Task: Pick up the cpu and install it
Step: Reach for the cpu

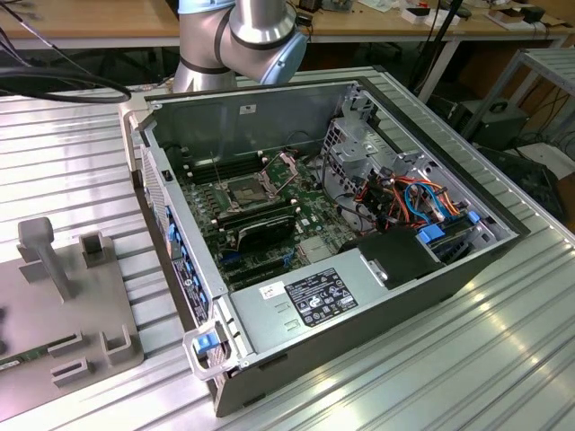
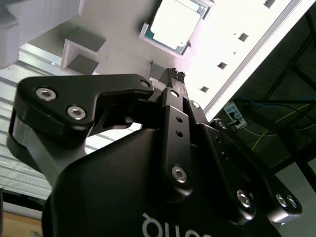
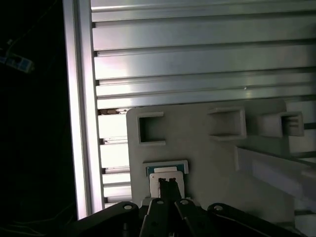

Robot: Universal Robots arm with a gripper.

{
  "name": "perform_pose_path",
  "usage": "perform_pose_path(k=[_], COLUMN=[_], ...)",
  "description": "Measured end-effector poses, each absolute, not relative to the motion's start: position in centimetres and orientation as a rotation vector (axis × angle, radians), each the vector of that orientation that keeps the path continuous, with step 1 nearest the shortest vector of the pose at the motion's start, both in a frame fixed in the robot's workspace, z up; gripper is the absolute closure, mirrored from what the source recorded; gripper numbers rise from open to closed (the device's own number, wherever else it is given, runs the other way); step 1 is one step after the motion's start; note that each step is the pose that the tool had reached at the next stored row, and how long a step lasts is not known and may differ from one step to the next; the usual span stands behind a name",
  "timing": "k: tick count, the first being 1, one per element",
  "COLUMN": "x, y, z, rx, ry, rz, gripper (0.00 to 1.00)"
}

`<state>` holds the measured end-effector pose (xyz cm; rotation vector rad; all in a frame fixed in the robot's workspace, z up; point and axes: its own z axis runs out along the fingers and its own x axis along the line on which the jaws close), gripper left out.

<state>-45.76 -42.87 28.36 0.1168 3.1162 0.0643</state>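
in the first wrist view the tips of the gripper [image 3: 168, 181] hide part of the cpu [image 3: 154, 183]. in the exterior view the robot arm [image 1: 238, 36] is cut off at the top, the grey fixture plate [image 1: 90, 305] at the exterior view's left.

The way to the small silver-grey square cpu [image 2: 175, 22] is open: my gripper [image 2: 176, 75], fingertips pressed together, hangs clear of it. A shallow raised rim hems the chip on the flat grey fixture plate [image 3: 207, 158]. Close by on that plate stand a row of square grey brackets [image 3: 227, 123] and a tall slanted grey post [image 3: 271, 165]. In the open grey computer case [image 1: 252, 117], the dark square socket [image 1: 243, 190] lies open from above. A long black card [image 1: 265, 229] crowds its near side. Orange and blue cables [image 1: 404, 197] and a metal drive cage [image 1: 359, 135] fill the exterior view's right, and a grey power supply box [image 1: 323, 301] blocks the near end.
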Motion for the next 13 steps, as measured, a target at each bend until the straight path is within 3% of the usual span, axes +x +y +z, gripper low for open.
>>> perform_pose_path(k=[13], x=[-45.8], y=[-44.8], z=[27.9], rx=[0.117], ry=[3.117], rz=[0.063], gripper=[0.89])
